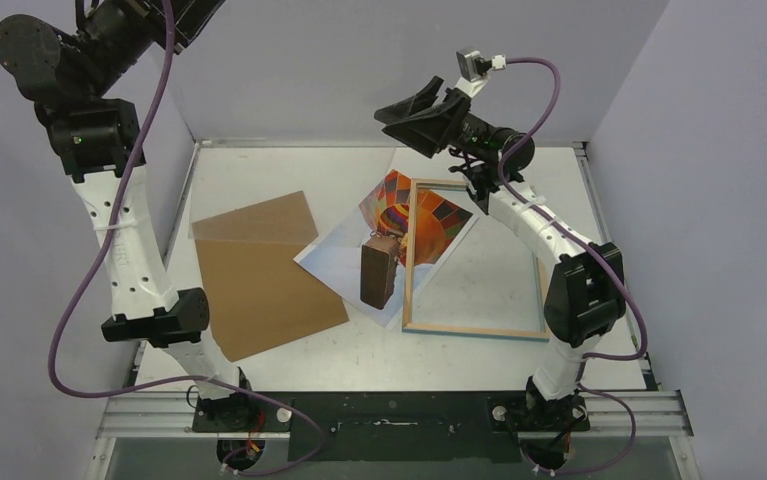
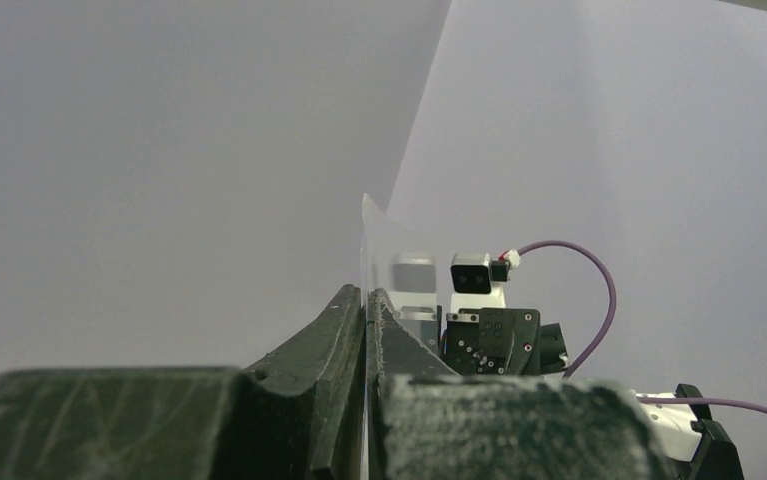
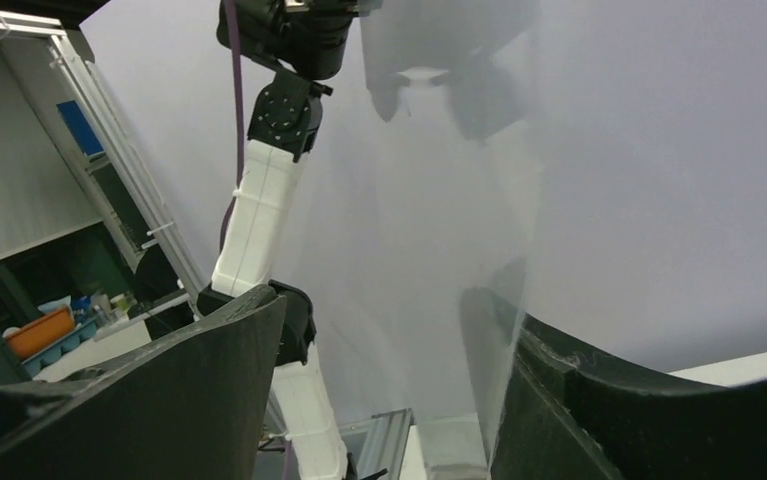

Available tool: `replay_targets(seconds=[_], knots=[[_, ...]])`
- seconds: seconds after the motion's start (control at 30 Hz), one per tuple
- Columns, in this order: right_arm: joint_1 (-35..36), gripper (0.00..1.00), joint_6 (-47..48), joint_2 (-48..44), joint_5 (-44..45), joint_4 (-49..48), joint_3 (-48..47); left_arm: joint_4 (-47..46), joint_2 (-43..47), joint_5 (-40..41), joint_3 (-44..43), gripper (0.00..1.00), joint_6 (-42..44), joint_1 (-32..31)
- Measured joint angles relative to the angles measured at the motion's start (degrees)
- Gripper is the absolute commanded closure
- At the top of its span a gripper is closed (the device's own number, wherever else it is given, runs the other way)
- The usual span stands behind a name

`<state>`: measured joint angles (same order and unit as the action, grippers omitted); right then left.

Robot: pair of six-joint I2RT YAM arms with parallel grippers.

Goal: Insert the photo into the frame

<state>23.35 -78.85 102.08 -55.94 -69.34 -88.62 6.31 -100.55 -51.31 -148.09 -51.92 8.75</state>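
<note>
The photo (image 1: 391, 225), a hot-air balloon print, lies mid-table with its right part under the frame (image 1: 474, 327). The frame lies flat, wood-coloured side up. Both arms are raised above the table. My left gripper (image 2: 366, 296) is shut on the edge of a clear sheet (image 2: 383, 245) that stands up between its fingers. My right gripper (image 1: 406, 120) hangs high over the back of the table, jaws apart. In the right wrist view the clear sheet (image 3: 439, 200) passes between its fingers (image 3: 209, 380), its edge close against the right one.
A brown backing board (image 1: 264, 270) lies left of the photo. The balloon's brown basket is printed on the photo's lower part. Grey walls enclose the table on three sides, with a metal rail (image 1: 389, 415) along the near edge.
</note>
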Motion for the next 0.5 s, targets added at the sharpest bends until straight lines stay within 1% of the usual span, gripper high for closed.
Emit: replay_targets(seconds=[0.2,0.5], knots=[[2.0,0.54,-1.9,0.0,-0.5,-1.8,0.0,-3.7,-1.0,0.8,0.2,1.0,-2.6,0.2],[2.5,0.71,-7.8,1.7,1.0,-8.8,1.4,-7.1,-1.4,4.4,0.8,1.0,-4.6,0.4]])
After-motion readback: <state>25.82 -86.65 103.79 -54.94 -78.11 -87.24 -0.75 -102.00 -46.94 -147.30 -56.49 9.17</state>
